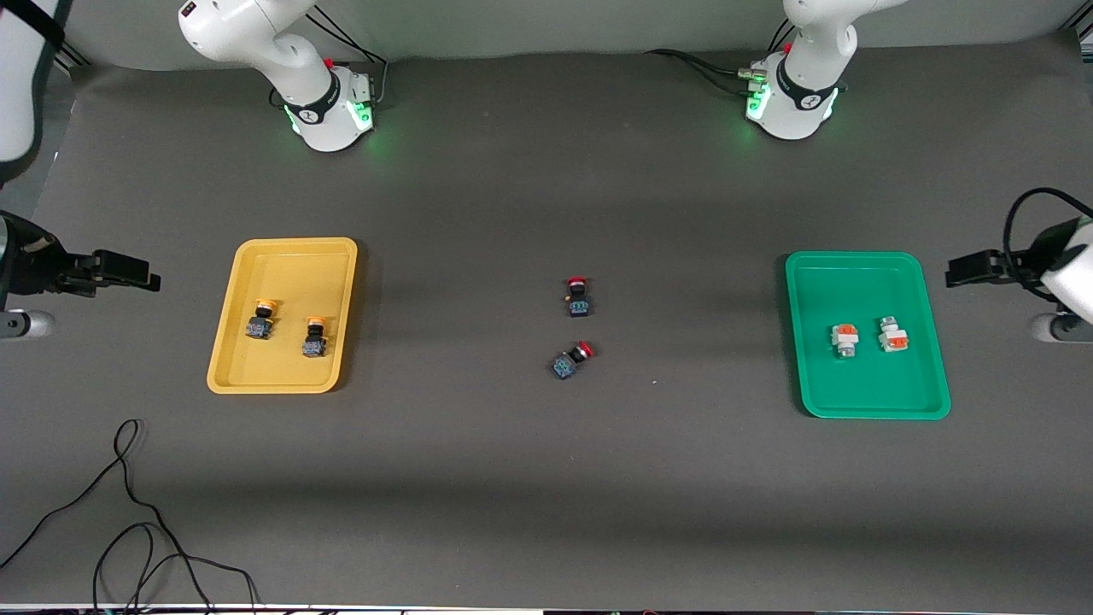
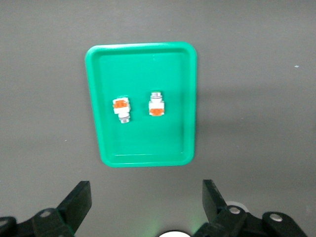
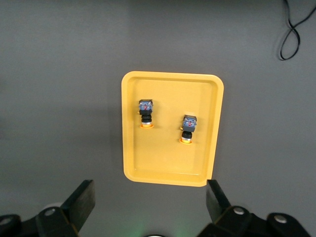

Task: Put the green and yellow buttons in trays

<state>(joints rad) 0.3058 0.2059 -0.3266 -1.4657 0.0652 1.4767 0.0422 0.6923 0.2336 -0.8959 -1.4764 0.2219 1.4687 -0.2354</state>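
Observation:
The yellow tray (image 1: 290, 265) lies toward the right arm's end of the table and holds two yellow-capped buttons (image 1: 261, 320) (image 1: 315, 338). They also show in the right wrist view (image 3: 145, 112) (image 3: 188, 128) on the yellow tray (image 3: 168, 163). The green tray (image 1: 854, 282) lies toward the left arm's end and holds two white buttons (image 1: 844, 338) (image 1: 893, 334), which also show in the left wrist view (image 2: 122, 107) (image 2: 156, 104) on the green tray (image 2: 143, 143). My right gripper (image 1: 137, 272) (image 3: 149, 190) is open and empty, over the bare table beside the yellow tray. My left gripper (image 1: 961, 272) (image 2: 146, 190) is open and empty, beside the green tray.
Two red-capped black-and-blue switches (image 1: 578, 297) (image 1: 570, 359) lie on the grey table midway between the trays. A loose black cable (image 1: 128, 512) curls on the table nearer to the front camera than the yellow tray.

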